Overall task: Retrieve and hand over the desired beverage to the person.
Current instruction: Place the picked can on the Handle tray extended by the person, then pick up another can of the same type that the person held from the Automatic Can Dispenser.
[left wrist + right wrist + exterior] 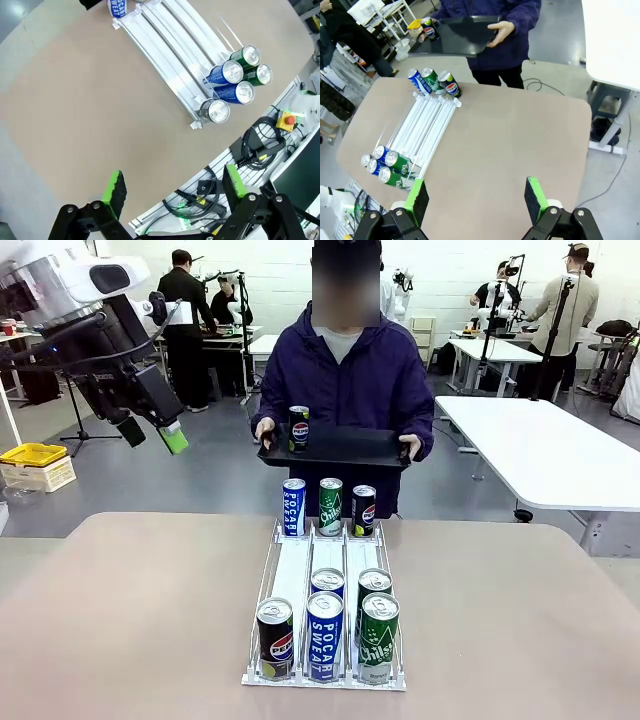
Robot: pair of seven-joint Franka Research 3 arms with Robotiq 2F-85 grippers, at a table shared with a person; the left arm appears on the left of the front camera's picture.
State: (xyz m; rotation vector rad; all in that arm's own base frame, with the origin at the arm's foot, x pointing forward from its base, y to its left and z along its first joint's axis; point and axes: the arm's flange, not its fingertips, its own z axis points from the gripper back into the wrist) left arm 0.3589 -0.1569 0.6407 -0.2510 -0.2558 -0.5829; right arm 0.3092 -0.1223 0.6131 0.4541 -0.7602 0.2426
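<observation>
The task looks almost finished, as far as I can judge. One Pepsi can (pixel 299 428) stands upright on the black tray (pixel 350 445), which the person (pixel 345 370) holds with both hands just beyond the far end of the rack (pixel 292 575). The can is at the tray's end on the side of the rack's left lane. The left claw (pixel 152 434) hangs high and well to the left of the rack, its fingers wide apart with nothing between them. The right claw (pixel 476 199) is also wide and empty, above the bare tabletop (pixel 510 135) to the right of the rack. If this can is the desired one, which I cannot tell, I think only the arms' retreat is left.

The rack has three lanes. At its far end stand three cans, one per lane: a blue Pocari can (pixel 293 507), a green can (pixel 330 506) and a second Pepsi (pixel 364 511). At its near end stand five: a near Pepsi (pixel 275 638) alone in the left lane, two blue cans (pixel 325 635) one behind the other in the middle lane, and two green cans (pixel 379 637) likewise in the right lane. The middle part of every lane is bare.
</observation>
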